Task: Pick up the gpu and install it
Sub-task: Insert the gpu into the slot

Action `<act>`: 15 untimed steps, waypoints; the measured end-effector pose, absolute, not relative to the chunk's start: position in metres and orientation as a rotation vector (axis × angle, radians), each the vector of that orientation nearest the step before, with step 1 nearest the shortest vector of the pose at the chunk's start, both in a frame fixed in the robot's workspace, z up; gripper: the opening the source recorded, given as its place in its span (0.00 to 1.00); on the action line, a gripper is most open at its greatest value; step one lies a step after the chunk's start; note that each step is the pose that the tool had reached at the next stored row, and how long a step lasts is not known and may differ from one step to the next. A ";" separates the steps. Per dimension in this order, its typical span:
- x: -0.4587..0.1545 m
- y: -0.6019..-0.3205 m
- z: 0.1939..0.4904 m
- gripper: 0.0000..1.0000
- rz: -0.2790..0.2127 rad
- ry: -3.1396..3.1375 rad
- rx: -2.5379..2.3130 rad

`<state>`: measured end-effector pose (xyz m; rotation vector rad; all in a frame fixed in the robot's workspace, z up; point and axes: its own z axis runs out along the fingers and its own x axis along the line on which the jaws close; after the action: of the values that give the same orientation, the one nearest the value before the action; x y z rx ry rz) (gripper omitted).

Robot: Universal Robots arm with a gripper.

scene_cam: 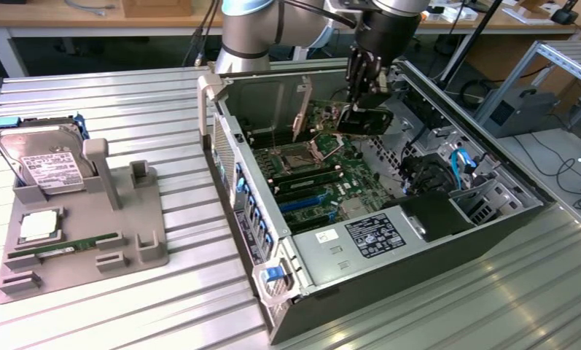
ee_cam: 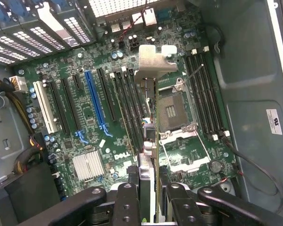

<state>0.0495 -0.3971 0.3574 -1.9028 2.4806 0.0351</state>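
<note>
Gripper (scene_cam: 365, 91) part-closed, clamped on the gpu (scene_cam: 364, 120); the card hangs edge-down above the motherboard (scene_cam: 315, 175), not yet seated. My judgement: keep it square, parallel to the motherboard's blue slot (ee_cam: 95, 99), and descend without tilt.

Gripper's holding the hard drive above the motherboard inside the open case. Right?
Wrong on the object: the gripper holds the gpu, not the hard drive, which stands in the gray fixture outside the case. The rest is right: it is above the motherboard inside the open case. The exterior view shows this.
</note>
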 end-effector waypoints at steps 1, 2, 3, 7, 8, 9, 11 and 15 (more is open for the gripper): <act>0.049 -0.397 0.357 0.27 0.035 2.477 -1.907; 0.049 -0.397 0.357 0.27 0.035 2.474 -1.912; 0.049 -0.397 0.357 0.27 0.035 2.471 -1.916; 0.049 -0.397 0.357 0.27 0.035 2.450 -1.943; 0.049 -0.397 0.357 0.27 0.036 2.442 -1.952; 0.049 -0.397 0.357 0.27 0.036 2.437 -1.959; 0.049 -0.397 0.357 0.27 0.036 2.422 -1.978; 0.049 -0.397 0.357 0.27 0.036 2.401 -2.004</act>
<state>0.0494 -0.3971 0.3572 -2.0036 2.4010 0.0360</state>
